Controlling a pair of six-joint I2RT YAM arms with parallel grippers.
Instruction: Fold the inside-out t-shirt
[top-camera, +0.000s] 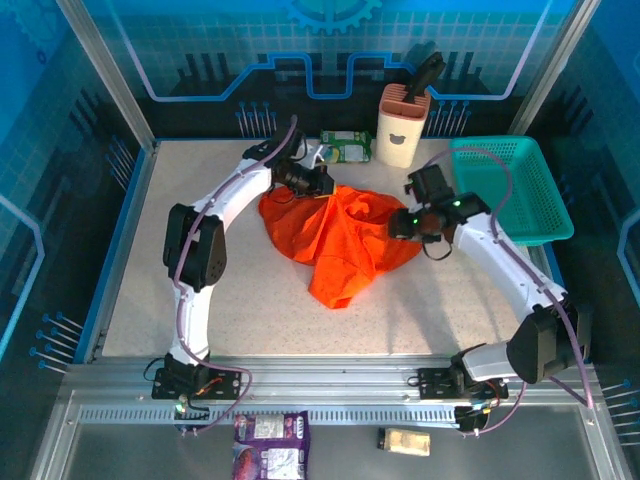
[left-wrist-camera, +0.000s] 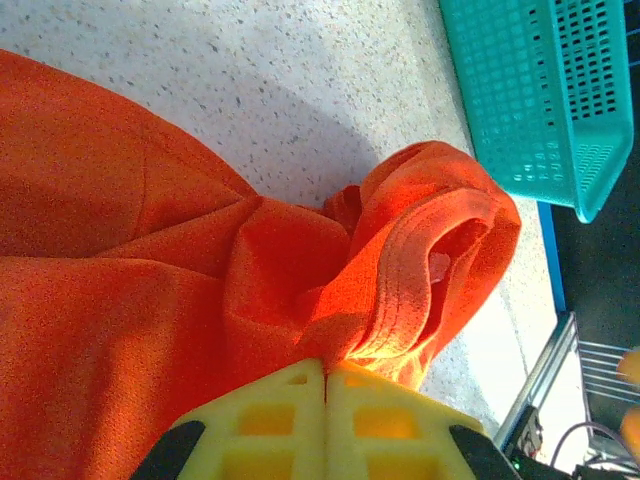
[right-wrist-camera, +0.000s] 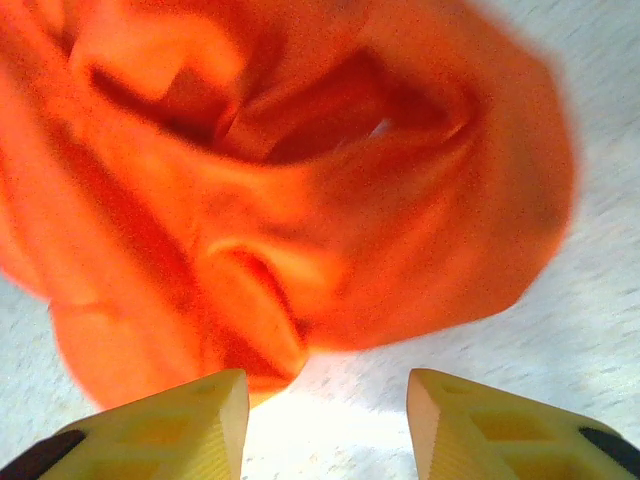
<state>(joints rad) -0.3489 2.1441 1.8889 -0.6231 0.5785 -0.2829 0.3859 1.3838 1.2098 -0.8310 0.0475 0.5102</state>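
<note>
Desk (top-camera: 250, 310): pale speckled top with a blue edge on the left and blue panels behind

Lying on it:
- t-shirt (top-camera: 345, 240): bright orange thin cloth, crumpled in a heap at the centre, with one lobe reaching toward the near side
- basket (top-camera: 515, 190): teal plastic mesh, at the far right corner, apart from the t-shirt
- holder (top-camera: 403, 125): cream, upright, at the far edge, a dark object standing in it
- packet (top-camera: 347, 147): green and white, just left of the holder
</note>
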